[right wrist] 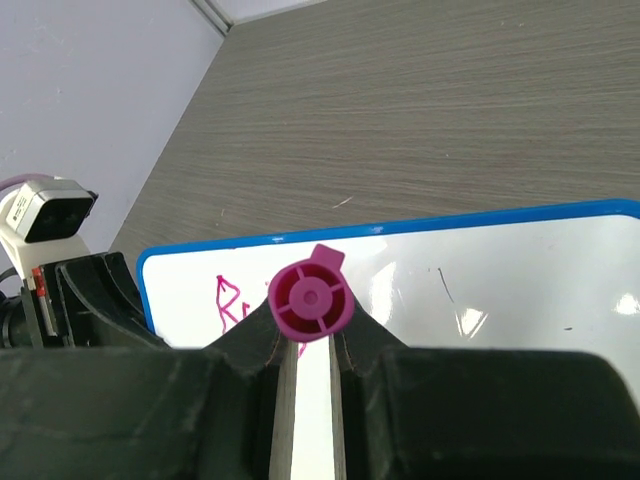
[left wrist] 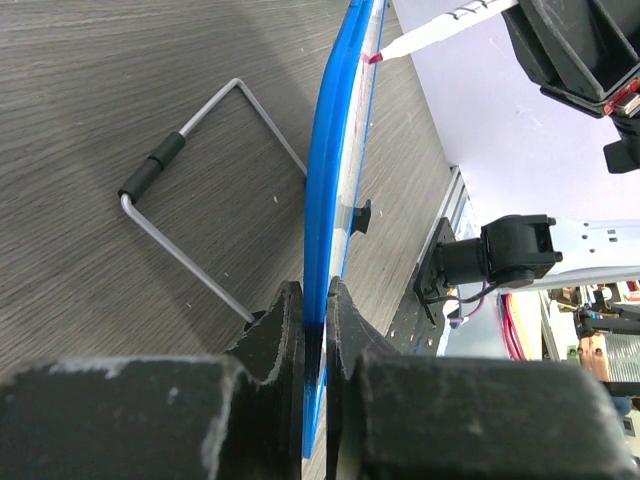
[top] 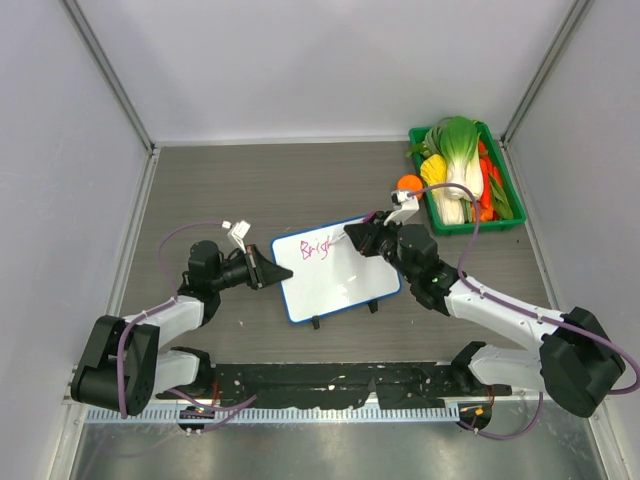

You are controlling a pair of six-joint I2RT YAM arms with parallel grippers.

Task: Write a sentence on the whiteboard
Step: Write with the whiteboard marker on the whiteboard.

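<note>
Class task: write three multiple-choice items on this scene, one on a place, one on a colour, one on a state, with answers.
1. Where is the green crate? A far right of the table; B near left; C table centre.
2. What colour is the writing? A blue; B pink; C black.
3. How is the left pincer? A wide open; B shut on the whiteboard; C shut on nothing.
Answers: 1 A, it stands in the far right corner; 2 B, the strokes are pink; 3 B, its fingers clamp the whiteboard's edge.
</note>
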